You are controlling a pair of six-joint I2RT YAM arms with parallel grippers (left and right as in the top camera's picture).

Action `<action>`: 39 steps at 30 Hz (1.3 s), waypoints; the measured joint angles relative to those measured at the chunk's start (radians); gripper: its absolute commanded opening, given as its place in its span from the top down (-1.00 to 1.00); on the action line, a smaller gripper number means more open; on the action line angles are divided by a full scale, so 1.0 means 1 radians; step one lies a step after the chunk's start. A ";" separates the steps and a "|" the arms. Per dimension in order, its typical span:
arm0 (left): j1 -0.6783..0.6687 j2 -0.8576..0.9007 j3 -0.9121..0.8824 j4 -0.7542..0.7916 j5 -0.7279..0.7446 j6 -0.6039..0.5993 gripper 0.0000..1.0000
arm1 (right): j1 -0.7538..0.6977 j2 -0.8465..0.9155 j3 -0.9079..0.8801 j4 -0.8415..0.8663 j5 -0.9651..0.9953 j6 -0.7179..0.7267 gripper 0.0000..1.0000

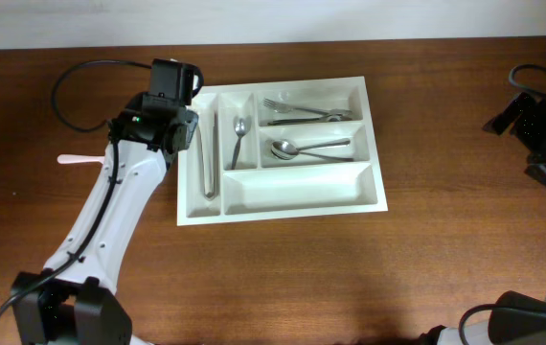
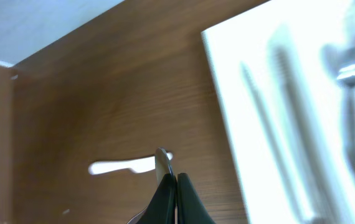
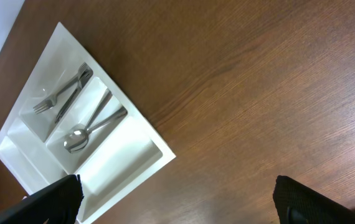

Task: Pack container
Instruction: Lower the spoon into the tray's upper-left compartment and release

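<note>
I read this as the carry step of packing. The large white rectangular plastic cutlery tray (image 1: pixel 292 187) sits in the middle of the overhead frame on the brown wooden table (image 1: pixel 426 268), and most of it is stocked. Metal forks (image 1: pixel 297 107) lie in its upper right compartment and metal spoons (image 1: pixel 302 149) in the one below. A small metal spoon (image 1: pixel 238 129) and a long thin metal piece (image 1: pixel 210 153) fill the two narrow upright ones, while the lowest long compartment is bare. One piece lies loose: a white plastic utensil (image 1: pixel 77 160) at the left of the overhead frame, apart from the tray.

My left tool (image 2: pixel 174 180) is pinched fully together, high above the table and clear of that utensil in the lower middle of the left wrist view. A small greyish sliver shows at its tips, and I cannot tell what that is. My right tool (image 3: pixel 177 186) stands spread wide with nothing between its fingers, at the right edge of the overhead frame, well apart from the tray.

Next, as I judge it, I must bring the left tool over the narrow compartment at the tray's left, and spread it to let the sliver go
</note>
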 measured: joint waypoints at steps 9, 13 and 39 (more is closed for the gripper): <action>-0.091 -0.002 0.000 0.092 0.245 -0.047 0.96 | 0.000 0.000 0.000 0.000 0.000 0.000 -0.97; -0.112 -0.002 0.000 0.146 0.276 -0.179 0.96 | 0.000 0.000 0.000 0.000 0.000 0.000 -0.97; -0.145 0.223 0.000 0.250 0.294 -0.792 0.95 | 0.000 0.000 0.000 0.000 0.000 0.000 -0.97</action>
